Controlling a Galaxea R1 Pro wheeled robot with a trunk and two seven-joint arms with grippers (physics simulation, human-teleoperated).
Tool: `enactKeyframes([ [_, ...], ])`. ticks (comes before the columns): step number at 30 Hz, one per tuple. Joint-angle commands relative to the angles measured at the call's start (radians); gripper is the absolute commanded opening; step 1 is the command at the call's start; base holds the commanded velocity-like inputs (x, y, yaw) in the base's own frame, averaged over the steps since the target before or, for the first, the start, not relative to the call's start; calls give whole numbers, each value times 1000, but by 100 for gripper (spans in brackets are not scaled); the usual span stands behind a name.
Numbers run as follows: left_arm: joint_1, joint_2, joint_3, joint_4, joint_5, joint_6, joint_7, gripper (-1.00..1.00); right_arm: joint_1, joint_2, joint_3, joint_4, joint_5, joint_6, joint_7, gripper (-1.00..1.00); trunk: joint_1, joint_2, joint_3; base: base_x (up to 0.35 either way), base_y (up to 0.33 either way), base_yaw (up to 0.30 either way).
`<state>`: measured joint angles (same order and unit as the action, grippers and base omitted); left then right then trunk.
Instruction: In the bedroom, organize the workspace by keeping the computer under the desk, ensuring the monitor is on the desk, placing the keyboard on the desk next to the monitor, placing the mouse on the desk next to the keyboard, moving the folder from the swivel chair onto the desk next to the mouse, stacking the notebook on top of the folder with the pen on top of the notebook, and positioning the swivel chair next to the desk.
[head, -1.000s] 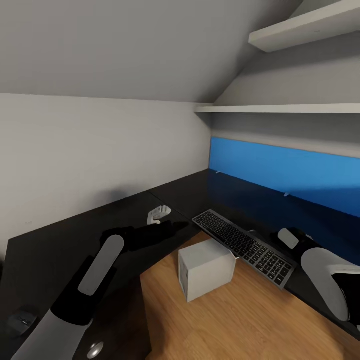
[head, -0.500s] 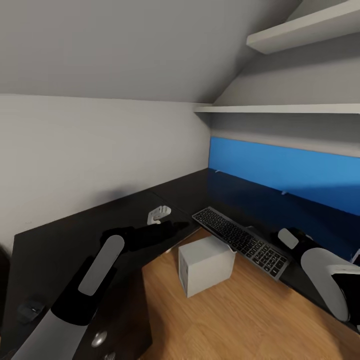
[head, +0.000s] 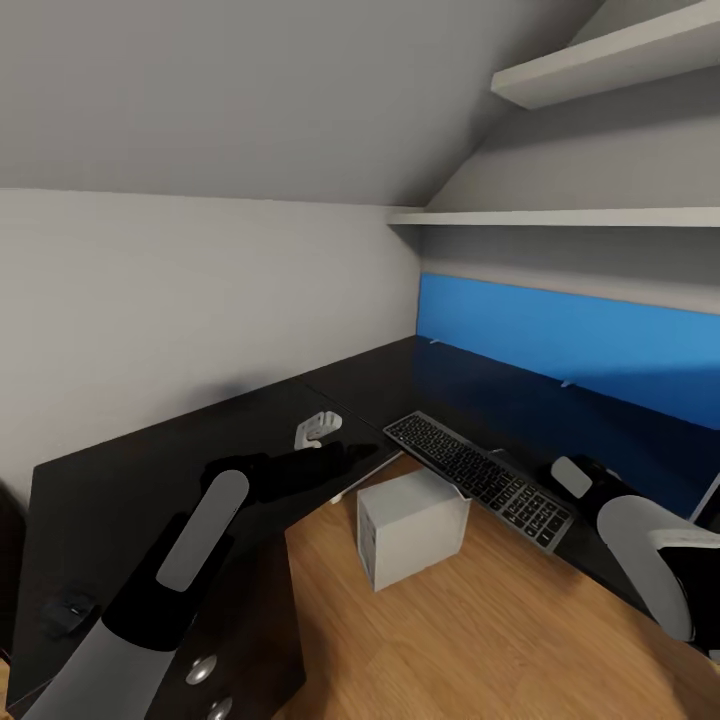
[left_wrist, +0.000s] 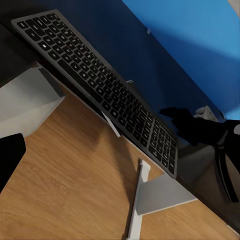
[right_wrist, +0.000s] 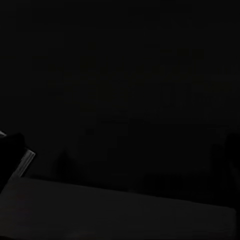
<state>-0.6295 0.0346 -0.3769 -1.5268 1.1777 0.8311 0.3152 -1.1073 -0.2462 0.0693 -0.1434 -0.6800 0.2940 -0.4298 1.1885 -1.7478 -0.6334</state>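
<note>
The head view looks forward and down from above both arms into the corner of the black tabletop (head: 150, 470), taking in the keyboard (head: 478, 478), the white computer (head: 413, 527) on the wooden floor (head: 470, 630) and the blue back panel (head: 570, 345). The left wrist view sits close above the same keyboard (left_wrist: 100, 85), floor (left_wrist: 65, 190) and panel (left_wrist: 190, 45). The right wrist view is nearly black.

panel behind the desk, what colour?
Bright blue panel, running along the back of the black desk. Head view shows it best.
</note>
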Motion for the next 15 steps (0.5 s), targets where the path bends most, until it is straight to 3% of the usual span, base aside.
enactKeyframes([
  [1,-1,1,-1,-1,11,0,10,100,0,1,7,-2,-5,7,-5,100,0,-1,-1,-4,0,0],
  [6,-1,1,-2,-1,10,0,10,100,0,6,7,-2,-2,8,-7,100,0,-1,-1,-1,0,0],
  [9,-1,-16,4,2,2,-5,11,100,4,23,9,-13,-1,6,-24,100,0,-1,-1,0,0,0],
  [15,-1,9,4,-1,0,-3,13,100,1,44,2,-10,-2,10,-49,100,0,-1,-1,0,0,0],
])
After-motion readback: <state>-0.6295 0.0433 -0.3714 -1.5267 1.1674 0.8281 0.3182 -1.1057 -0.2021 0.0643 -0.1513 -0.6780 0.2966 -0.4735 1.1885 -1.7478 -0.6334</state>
